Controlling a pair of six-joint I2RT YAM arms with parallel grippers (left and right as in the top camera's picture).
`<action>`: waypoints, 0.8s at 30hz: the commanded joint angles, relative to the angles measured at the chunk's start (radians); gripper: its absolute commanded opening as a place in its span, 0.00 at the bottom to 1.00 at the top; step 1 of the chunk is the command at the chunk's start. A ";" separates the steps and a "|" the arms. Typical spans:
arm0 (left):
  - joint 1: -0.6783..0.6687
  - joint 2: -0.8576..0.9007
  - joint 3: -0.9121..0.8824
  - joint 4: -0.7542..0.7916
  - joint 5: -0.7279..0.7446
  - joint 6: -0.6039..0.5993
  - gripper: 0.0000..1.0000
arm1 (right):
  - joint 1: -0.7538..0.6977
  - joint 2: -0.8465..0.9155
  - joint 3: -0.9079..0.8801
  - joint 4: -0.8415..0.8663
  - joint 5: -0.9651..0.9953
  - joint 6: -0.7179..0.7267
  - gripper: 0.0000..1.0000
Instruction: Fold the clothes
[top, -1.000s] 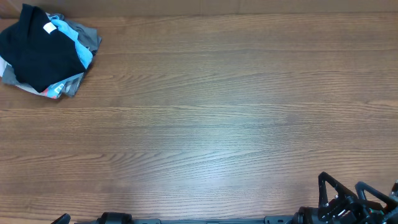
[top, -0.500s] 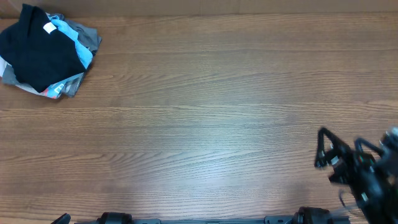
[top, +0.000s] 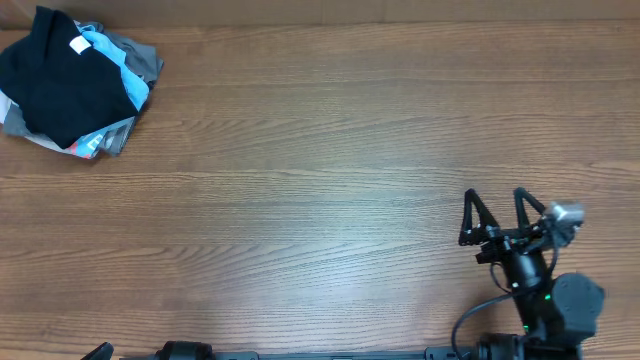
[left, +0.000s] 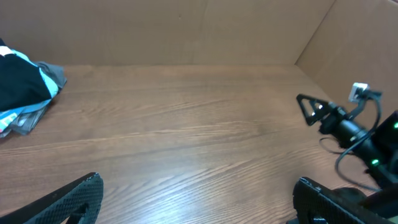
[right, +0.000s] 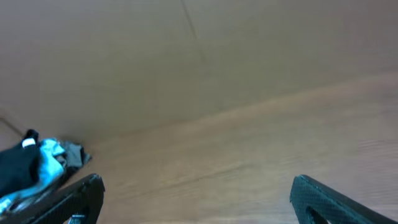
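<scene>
The black T-shirt (top: 60, 85) lies bunched in the far left corner of the bench (top: 330, 170), on top of a small heap. A light blue T-shirt (top: 128, 78) shows from under its right edge, and grey garments (top: 148, 60) poke out beyond that. Its white neck label (top: 78, 45) faces up near the far end of the heap. The right arm (top: 545, 300) stands over the near right part of the bench, well apart from the heap; the right fingers (right: 329, 202) are spread wide with nothing between them. The left fingers (left: 68, 200) — seen mainly at the bottom edge of the left wrist view — are likewise spread wide and hold nothing, high over the near side of the bench.
</scene>
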 joint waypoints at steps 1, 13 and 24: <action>-0.002 -0.010 0.002 0.002 -0.010 -0.014 1.00 | 0.015 -0.076 -0.104 0.106 -0.006 -0.007 1.00; -0.002 -0.010 0.002 0.002 -0.010 -0.014 1.00 | 0.015 -0.206 -0.297 0.216 0.122 0.038 1.00; -0.002 -0.010 0.002 0.002 -0.010 -0.014 1.00 | 0.015 -0.206 -0.297 0.117 0.259 0.031 1.00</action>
